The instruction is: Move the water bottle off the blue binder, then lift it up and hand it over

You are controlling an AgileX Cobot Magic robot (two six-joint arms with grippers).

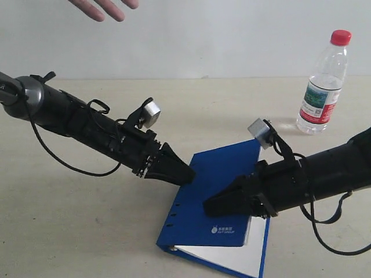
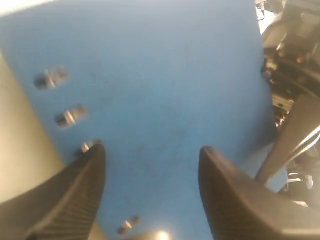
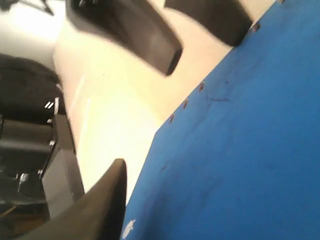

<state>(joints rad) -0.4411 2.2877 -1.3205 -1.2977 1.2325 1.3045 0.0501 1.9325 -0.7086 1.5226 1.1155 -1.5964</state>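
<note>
The water bottle (image 1: pixel 322 87) stands upright on the table at the back right, off the blue binder (image 1: pixel 223 179), and neither gripper is near it. The binder lies flat in the middle, with its rivets showing (image 2: pixel 67 117). My left gripper (image 1: pixel 186 174) is at the binder's spine edge; in its wrist view the gripper (image 2: pixel 152 155) is open, with blue cover (image 2: pixel 160 75) between and beyond its fingers. My right gripper (image 1: pixel 210 205) is low over the binder near the white logo. Its wrist view shows the binder (image 3: pixel 240 150) and only one finger (image 3: pixel 107 200).
A person's open hand (image 1: pixel 104 7) hangs at the top left of the exterior view. White pages (image 1: pixel 243 252) show at the binder's near corner. The left gripper's fingers (image 3: pixel 145 35) appear across the spine in the right wrist view. The tan table (image 1: pixel 75 231) surrounds the binder.
</note>
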